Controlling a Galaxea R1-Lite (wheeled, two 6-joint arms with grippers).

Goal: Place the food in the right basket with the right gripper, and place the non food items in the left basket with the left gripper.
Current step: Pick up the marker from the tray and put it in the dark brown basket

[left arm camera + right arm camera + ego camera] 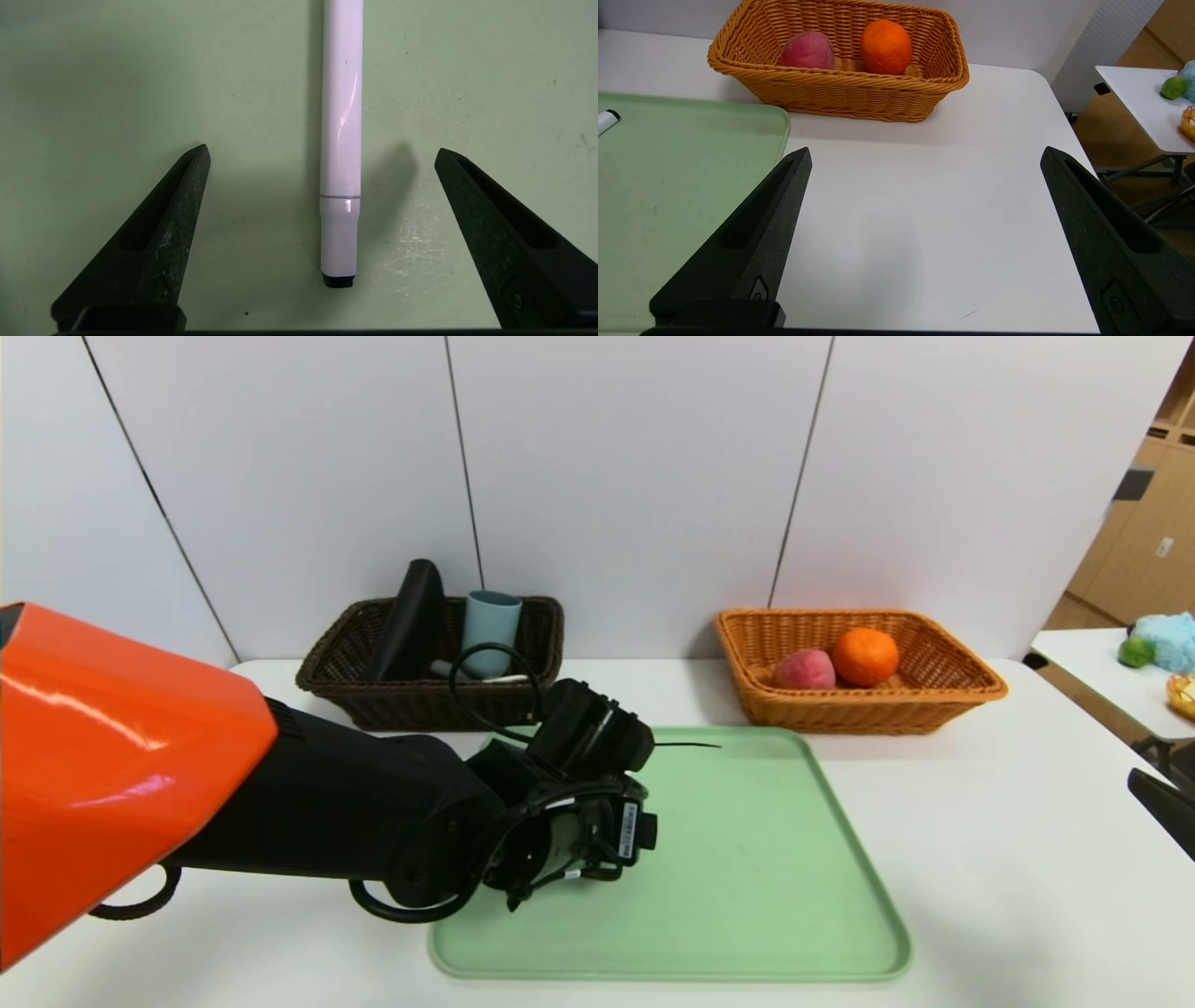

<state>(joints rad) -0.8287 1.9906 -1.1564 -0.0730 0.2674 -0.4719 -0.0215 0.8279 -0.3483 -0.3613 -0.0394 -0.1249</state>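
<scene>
A slim white marker point(342, 140) with a black tip lies on the green tray point(93, 70). My left gripper point(322, 149) hangs open just above it, one finger on each side, not touching. In the head view the left wrist point(579, 803) hides both marker and fingers. The dark brown left basket point(420, 705) holds a black pouch point(409, 621), a blue-grey cup point(490, 630) and a white piece point(476, 676). The orange-tan right basket point(840, 714) holds the peach point(803, 669) and the orange point(865, 655). My right gripper point(925, 150) stands open over bare table, right of the tray.
The tray point(794, 896) fills the middle of the white table point(980, 849), and both baskets stand against the back wall. A second small table point(1102, 663) with a blue plush and a green fruit stands off to the right. The marker's tip point(606, 120) also shows in the right wrist view.
</scene>
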